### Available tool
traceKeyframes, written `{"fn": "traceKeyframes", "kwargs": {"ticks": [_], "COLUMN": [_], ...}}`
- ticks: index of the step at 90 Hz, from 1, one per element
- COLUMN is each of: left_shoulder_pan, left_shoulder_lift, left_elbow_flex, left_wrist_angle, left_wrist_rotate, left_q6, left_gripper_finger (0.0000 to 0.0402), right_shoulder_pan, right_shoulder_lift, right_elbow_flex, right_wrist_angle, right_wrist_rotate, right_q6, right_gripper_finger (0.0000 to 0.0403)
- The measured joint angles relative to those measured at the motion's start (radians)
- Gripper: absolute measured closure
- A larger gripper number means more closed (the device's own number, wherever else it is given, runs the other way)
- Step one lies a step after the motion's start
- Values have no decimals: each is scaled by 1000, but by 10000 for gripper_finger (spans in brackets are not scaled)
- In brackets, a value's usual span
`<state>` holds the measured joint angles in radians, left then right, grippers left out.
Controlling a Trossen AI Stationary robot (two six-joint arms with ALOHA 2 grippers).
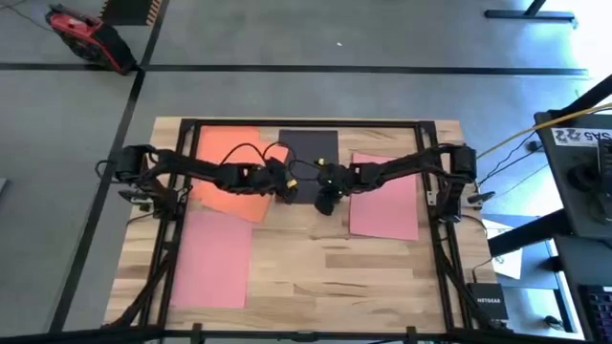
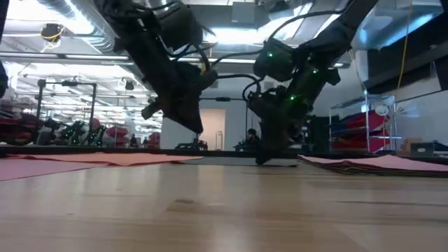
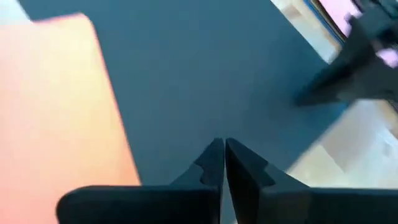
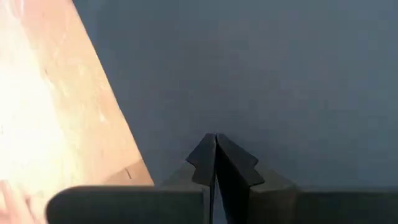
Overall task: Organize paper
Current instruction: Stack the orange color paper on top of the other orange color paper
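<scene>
Paper is spread over the wooden table [image 1: 316, 258], and the black sheet [image 1: 308, 146] at the middle of the far edge serves as the landmark. Well to its left and nearer the front lies a pink sheet [image 1: 212, 258]. Just left of the black sheet, with its corner lapping onto it, sits an orange sheet [image 1: 229, 167]. The left gripper [image 1: 285, 191] hangs at the black sheet's near left corner, its fingers pressed together with nothing visibly between them; the left wrist view shows it over black paper [image 3: 205, 81] with orange paper [image 3: 56, 106] alongside. The right gripper [image 1: 326, 203] stands at the black sheet's near edge, also closed tip to tip on nothing I can see, its tips low against the surface in the low view. To the right of the black sheet lies another pink sheet [image 1: 385, 196].

These sheets look very light, thin and floppy, likely to slide on the smooth wood and to crease if pinched hard. An edge or corner seems the best hold, perhaps after sliding it free.

A box [image 1: 486, 305] off the table's front right corner reads "NETGEAR".
</scene>
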<state>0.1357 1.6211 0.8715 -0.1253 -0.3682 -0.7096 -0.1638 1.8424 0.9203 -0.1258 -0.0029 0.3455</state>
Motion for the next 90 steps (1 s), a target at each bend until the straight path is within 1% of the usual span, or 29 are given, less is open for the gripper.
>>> {"fn": "traceKeyframes", "kwargs": {"ticks": [9,24,34,39,47,60,70,90], "left_shoulder_pan": [29,62,71,71,73,84,95,131], "left_shoulder_lift": [0,0,0,1,26,83,110,92], "left_elbow_flex": [0,0,0,0,0,0,-1,0], "left_wrist_angle": [2,8,14,6,-12,-15,-53,-171], "left_wrist_rotate": [-3,0,63,78,88,138,141,127], "left_q6": [27,27,14,14,9,-1,-2,60], "left_gripper_finger": [401,401,401,401,401,401,401,401], "right_shoulder_pan": [0,0,0,-1,-1,-1,-1,-1], "right_shoulder_lift": [-4,-4,-4,-4,-4,-3,-3,-3], "right_elbow_flex": [0,-1,-2,-2,-2,-2,-2,-3], "right_wrist_angle": [-4,-7,-9,-8,-7,-5,-5,-4], "right_wrist_rotate": [-2,-7,-9,-13,-15,-16,-16,-16], "right_q6": [-10,-10,-10,-10,-10,-11,-13,-14], "right_gripper_finger": [403,403,403,403,403,403,403,403]}}
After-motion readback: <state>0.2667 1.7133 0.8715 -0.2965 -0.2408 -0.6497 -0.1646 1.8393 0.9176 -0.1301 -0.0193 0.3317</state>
